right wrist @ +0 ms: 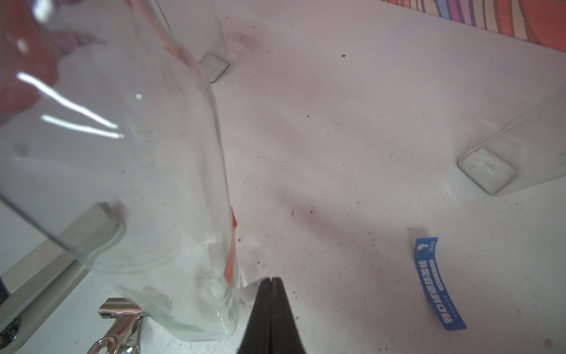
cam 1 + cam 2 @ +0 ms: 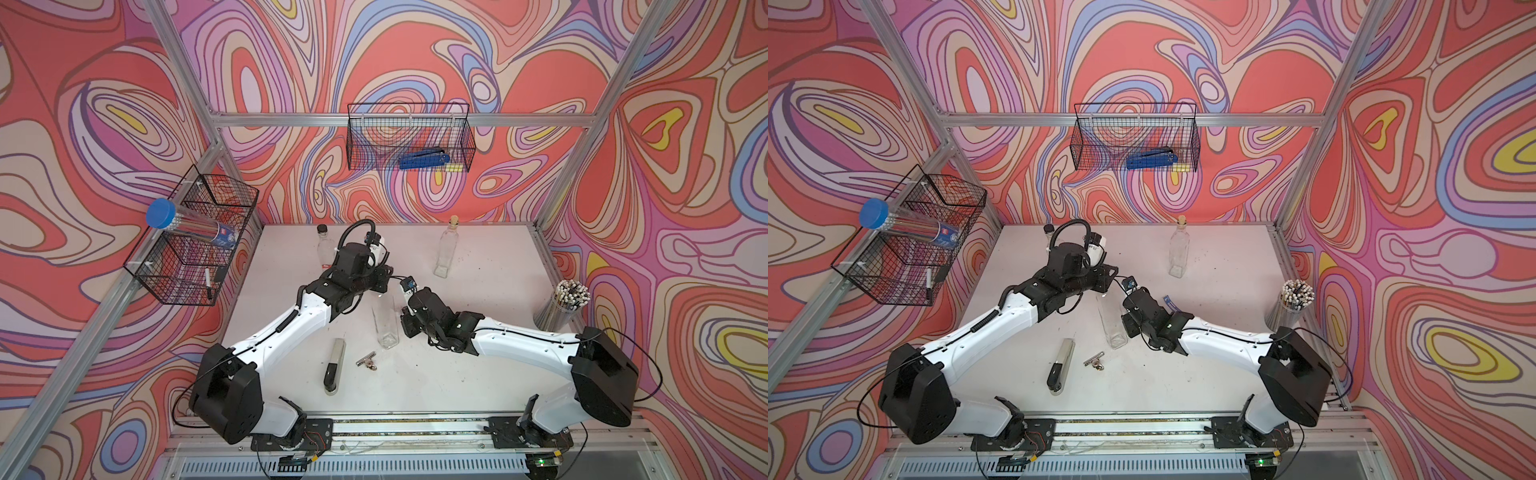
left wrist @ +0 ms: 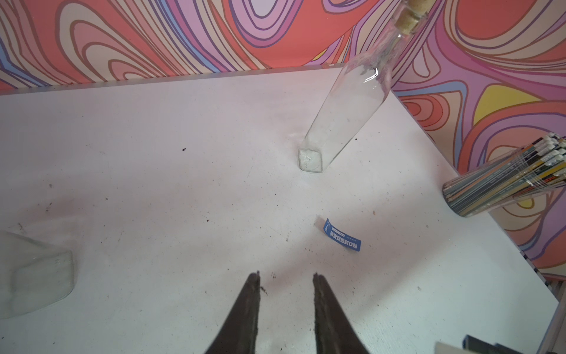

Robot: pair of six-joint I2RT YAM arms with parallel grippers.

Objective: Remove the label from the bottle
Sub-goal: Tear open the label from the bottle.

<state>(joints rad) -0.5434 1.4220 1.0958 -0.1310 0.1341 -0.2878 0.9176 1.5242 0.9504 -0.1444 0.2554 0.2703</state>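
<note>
A clear square glass bottle (image 2: pixel 385 322) (image 2: pixel 1112 324) stands mid-table. In the right wrist view the bottle (image 1: pixel 122 184) fills the near side, with a red label (image 1: pixel 230 245) along its edge. A pale flap of that label (image 1: pixel 249 283) runs from the glass to my right gripper (image 1: pixel 271 278), which is shut on it. In both top views the right gripper (image 2: pixel 406 326) sits low beside the bottle. My left gripper (image 3: pixel 286 274) (image 2: pixel 381 286) is closed on the bottle's top, holding it. A loose blue label strip (image 1: pixel 438 282) (image 3: pixel 342 235) lies flat on the table.
A corked bottle (image 2: pixel 445 249) and a black-capped bottle (image 2: pixel 322 245) stand at the back. A pencil cup (image 2: pixel 565 305) is at the right edge. A metal tool (image 2: pixel 334 365) and a binder clip (image 2: pixel 368 360) lie in front. Wire baskets (image 2: pixel 409 137) hang on the walls.
</note>
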